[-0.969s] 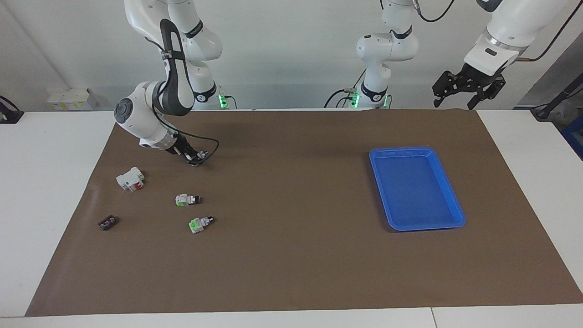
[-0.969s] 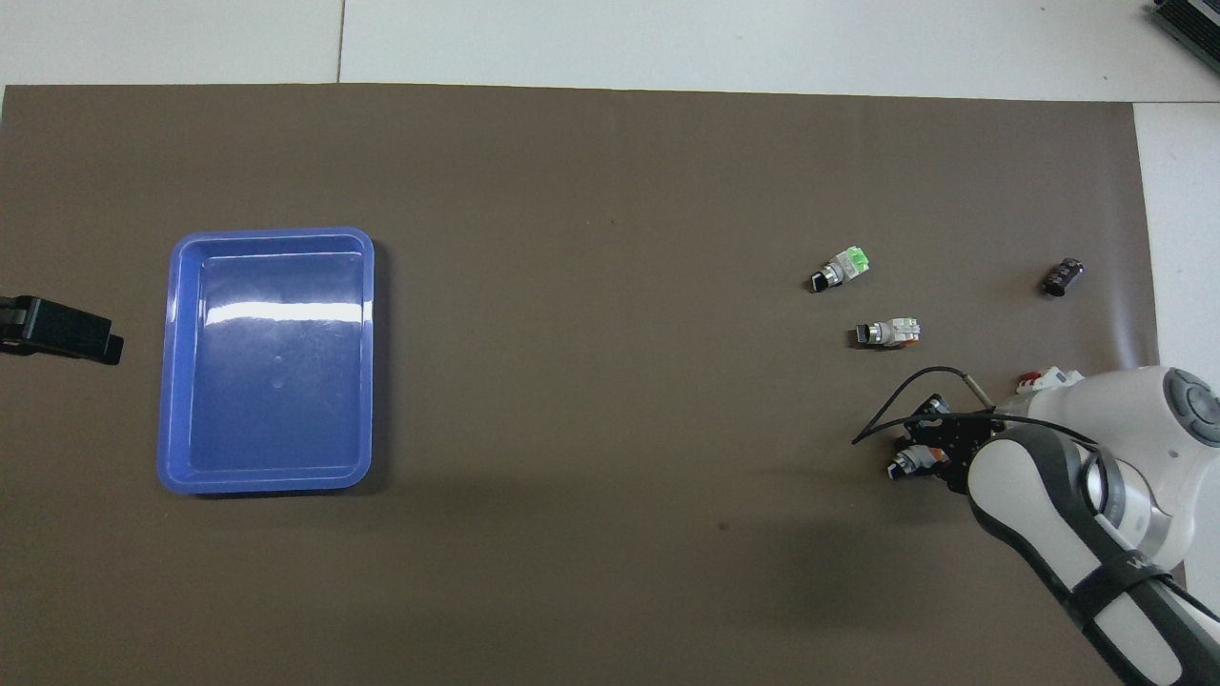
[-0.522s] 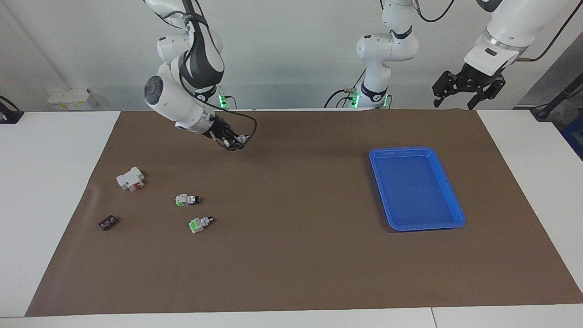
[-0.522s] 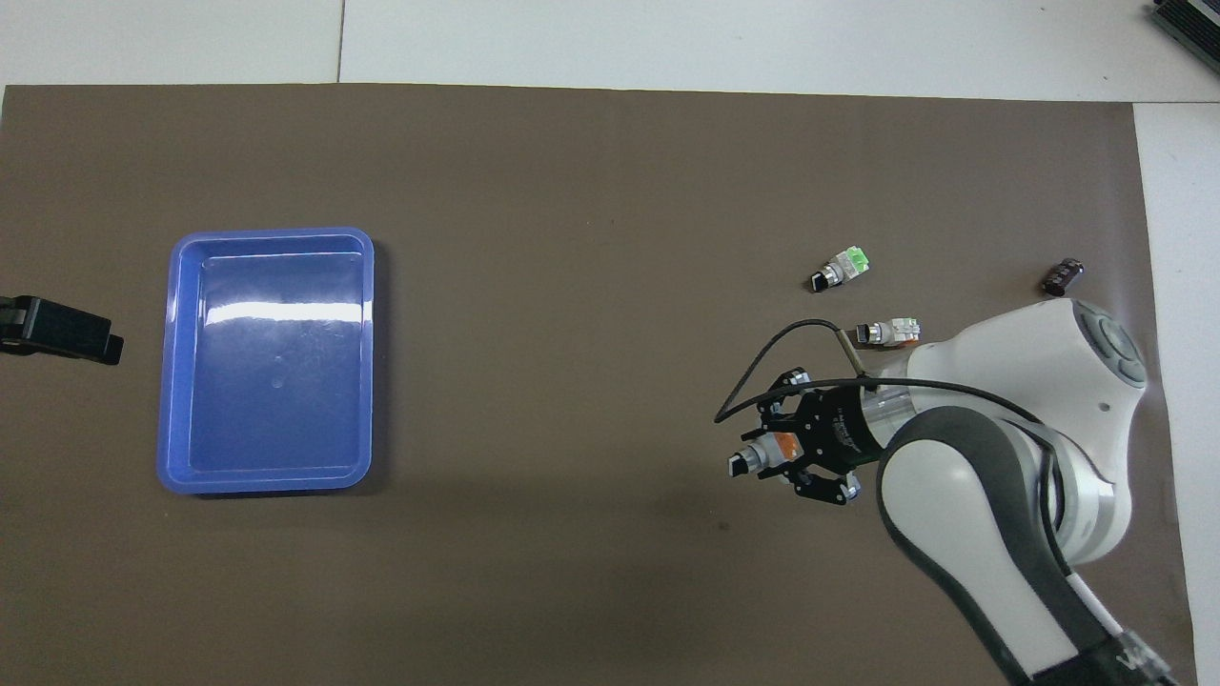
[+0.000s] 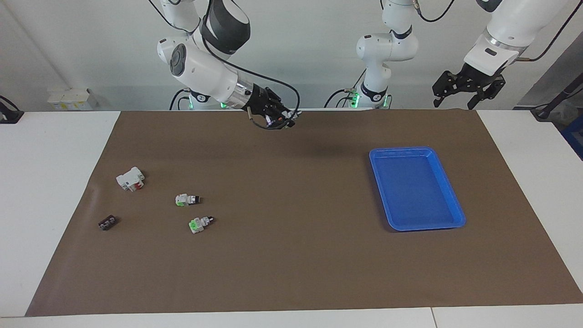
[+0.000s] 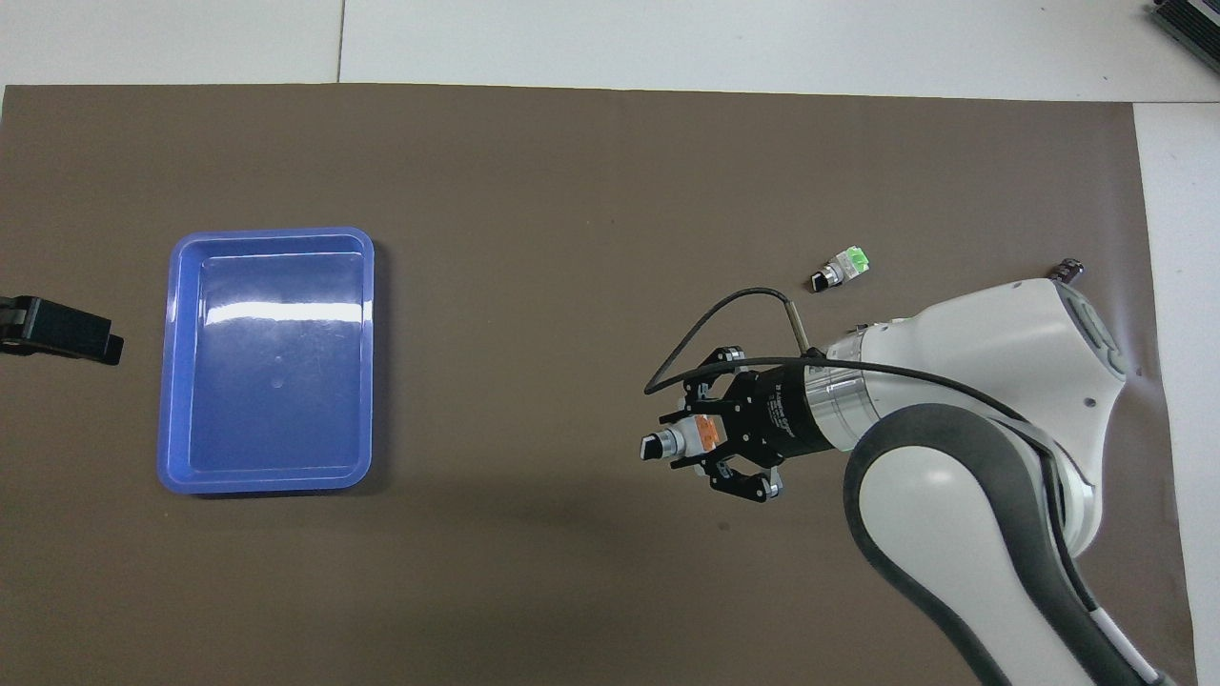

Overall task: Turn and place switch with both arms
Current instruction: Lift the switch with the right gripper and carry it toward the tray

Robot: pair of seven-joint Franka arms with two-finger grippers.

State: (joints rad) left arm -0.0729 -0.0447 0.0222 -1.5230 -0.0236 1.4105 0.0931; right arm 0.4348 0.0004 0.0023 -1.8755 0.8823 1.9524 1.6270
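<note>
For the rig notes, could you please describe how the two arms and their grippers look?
Both arms are glossy white, rounded links with dark grey joint sections and silver wrist rings. Each ends in a black, skeletal linkage gripper: right gripper, left gripper. A thin black cable loops beside the right wrist; another trails from the left arm.

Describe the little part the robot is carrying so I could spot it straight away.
Start at the brown mat and follow the right arm to its pincer, raised over the mat. The switch is clamped there. Its block is orange; the two lying switches have green blocks.
</note>
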